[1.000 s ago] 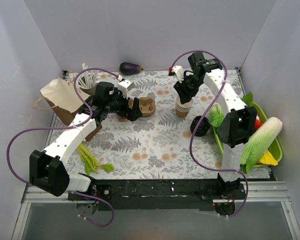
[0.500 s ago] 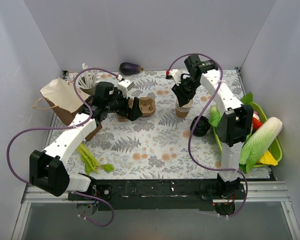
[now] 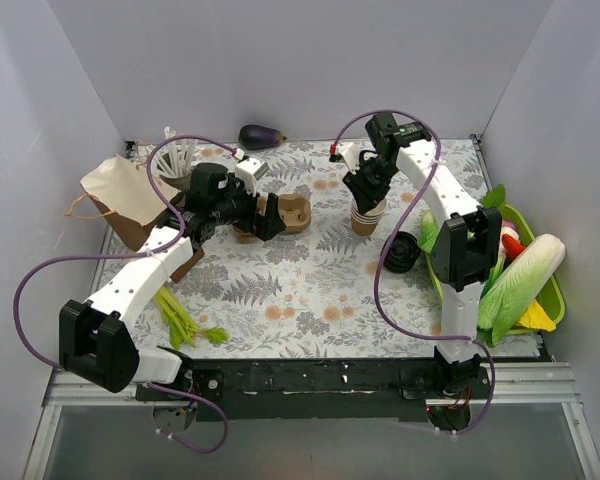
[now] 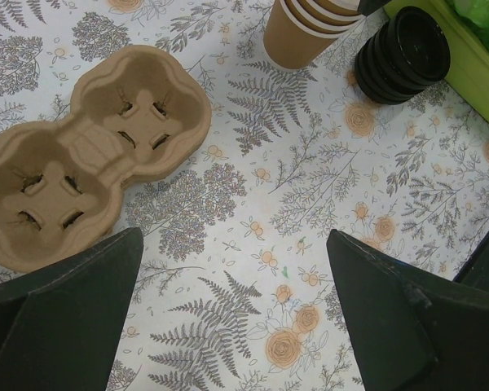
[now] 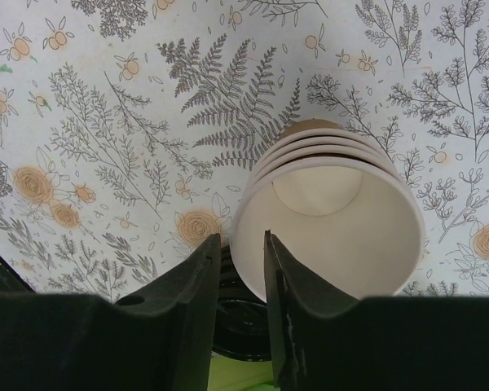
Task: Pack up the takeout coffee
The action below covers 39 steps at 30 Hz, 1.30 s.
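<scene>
Several stacked cups [image 5: 334, 220], right hand [image 5: 242, 241] astride topmost rim

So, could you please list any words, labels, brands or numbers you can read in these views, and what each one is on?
None can be read in any view.
The stack of paper cups: plain, no print.
The cup carrier: plain moulded pulp.
The pile of black lids: any embossing is too small to tell.
The brown paper bag: no print visible.
The tablecloth: only ferns and flowers.
</scene>
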Motion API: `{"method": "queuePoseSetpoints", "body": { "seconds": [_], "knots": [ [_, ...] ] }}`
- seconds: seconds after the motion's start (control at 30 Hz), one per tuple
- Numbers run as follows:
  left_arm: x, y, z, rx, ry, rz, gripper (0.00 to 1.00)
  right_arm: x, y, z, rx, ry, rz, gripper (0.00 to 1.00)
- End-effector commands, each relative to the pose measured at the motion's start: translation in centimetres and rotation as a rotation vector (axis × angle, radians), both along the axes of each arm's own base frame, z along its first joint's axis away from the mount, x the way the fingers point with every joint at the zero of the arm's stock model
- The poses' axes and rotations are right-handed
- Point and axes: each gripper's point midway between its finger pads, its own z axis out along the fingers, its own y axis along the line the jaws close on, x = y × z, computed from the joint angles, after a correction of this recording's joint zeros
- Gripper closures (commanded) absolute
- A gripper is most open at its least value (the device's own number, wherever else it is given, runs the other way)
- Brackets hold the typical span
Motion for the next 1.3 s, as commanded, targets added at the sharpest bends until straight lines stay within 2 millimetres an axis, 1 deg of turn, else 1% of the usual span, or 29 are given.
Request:
{"method": "queuePoseSetpoints", "body": {
  "seconds": [0.0,0.23,0.53,0.6,0.63,0.7,0.77,0.83,0.97,1.03,1.07,1.1,1.27],
  "knots": [
    [-0.1,0.0,0.2,-0.005,-0.017,0.001,0.02,0.1,-0.1,-0.3,-0.023,-0.003,0.02,0.65],
    [-0.1,0.0,0.1,-0.006,-0.015,-0.001,0.02,0.1,-0.1,-0.4,-0.024,0.002,0.019,0.69],
    [0.0,0.1,-0.1,-0.007,-0.011,0.003,0.02,0.0,-0.3,-0.1,-0.03,-0.007,0.022,0.85],
    [0.0,0.0,-0.3,-0.007,-0.007,0.001,0.02,0.1,-0.4,0.0,-0.038,-0.014,0.019,0.91],
    [0.0,0.0,-0.3,-0.006,-0.006,0.001,0.02,0.3,-0.4,0.4,-0.035,-0.03,0.019,0.92],
    [0.0,0.0,-0.4,-0.005,-0.003,0.001,0.02,0.6,-0.4,1.2,-0.035,-0.06,0.017,0.99],
    [0.0,0.0,-0.5,-0.005,-0.001,0.001,0.02,0.9,-0.5,2.5,-0.034,-0.11,0.02,0.99],
    [0.0,0.0,-0.6,-0.005,-0.001,0.001,0.02,1.2,-0.7,3.0,-0.052,-0.146,0.024,0.99],
    [0.1,-0.1,-0.8,-0.005,0.003,0.0,0.02,1.5,-1.0,4.8,-0.047,-0.229,0.012,0.99],
    [0.1,-0.1,-0.9,-0.004,0.004,0.0,0.02,1.6,-0.9,5.2,-0.054,-0.256,0.014,0.99],
    [0.0,-0.1,-1.0,-0.004,0.005,-0.002,0.02,1.8,-0.8,5.8,-0.047,-0.282,0.011,0.99],
    [0.1,-0.1,-1.0,-0.005,0.004,-0.001,0.02,1.7,-0.9,5.7,-0.052,-0.286,0.011,0.99],
    [-0.2,0.1,-1.3,0.0,0.008,0.002,0.02,1.8,-0.6,7.1,-0.059,-0.373,0.031,0.99]
  ]
}}
